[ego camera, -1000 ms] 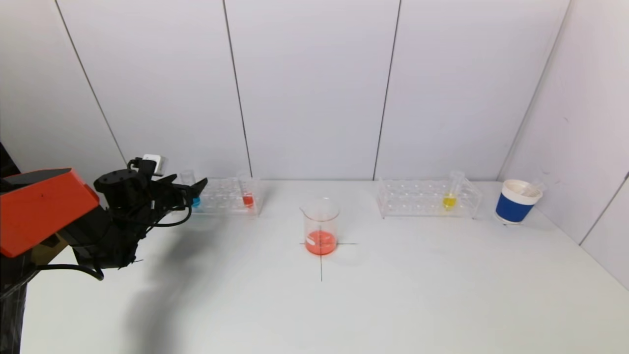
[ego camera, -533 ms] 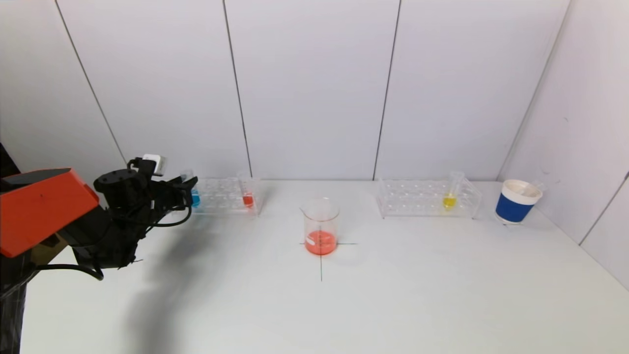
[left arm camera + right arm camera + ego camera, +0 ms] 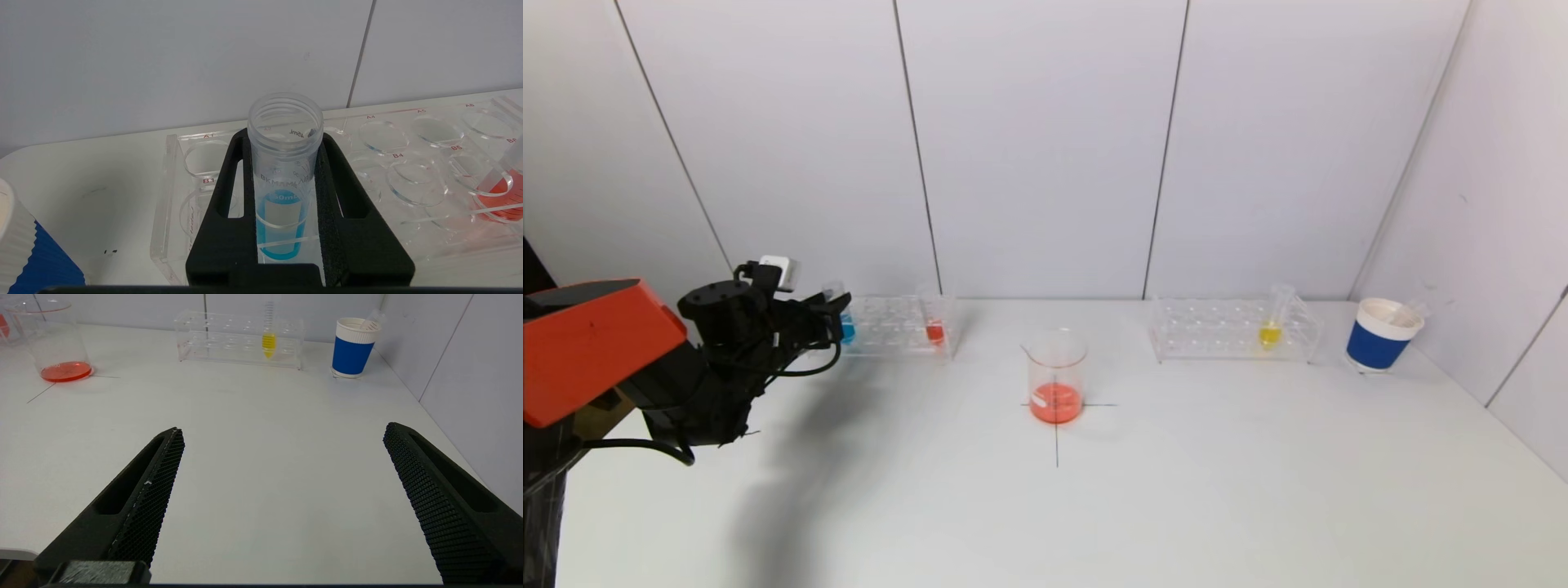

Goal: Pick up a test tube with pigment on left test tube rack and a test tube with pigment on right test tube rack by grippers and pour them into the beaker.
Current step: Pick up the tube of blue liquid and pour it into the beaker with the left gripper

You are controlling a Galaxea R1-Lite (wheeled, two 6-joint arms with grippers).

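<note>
Two clear racks stand along the back of the white tabletop [image 3: 1176,506] on my head feed: the left test tube rack [image 3: 894,326] at middle left, the right test tube rack [image 3: 1232,330] at middle right, with the beaker [image 3: 1057,376] between them, nearer the centre, holding a shallow layer of orange-red liquid over a drawn cross mark.

My left tool [image 3: 832,314] sits at the left end of the left rack, clamped on the blue test tube [image 3: 846,328]. On the left wrist feed, the two black fingers [image 3: 229,196] press against both sides of that tube [image 3: 282,171], which stands upright in its rack hole with blue pigment in its lower part. Its wall reads "45mL" near the rim, "50mL" lower down, and a brand line starting "BKMAM". The rack's holes carry red labels: A1, B1, A4, B4, A5, B5. A red test tube [image 3: 496,192] leans in a hole at the right edge of that frame, well apart from the gripped one.

My right tool [image 3: 282,457] hangs over bare tabletop with its jaws spread wide and nothing between them. Beyond it, in the upper middle of the right wrist frame, the yellow test tube [image 3: 268,341] stands in the right rack, and a blue paper cup [image 3: 354,349] stands just beside that rack.
</note>
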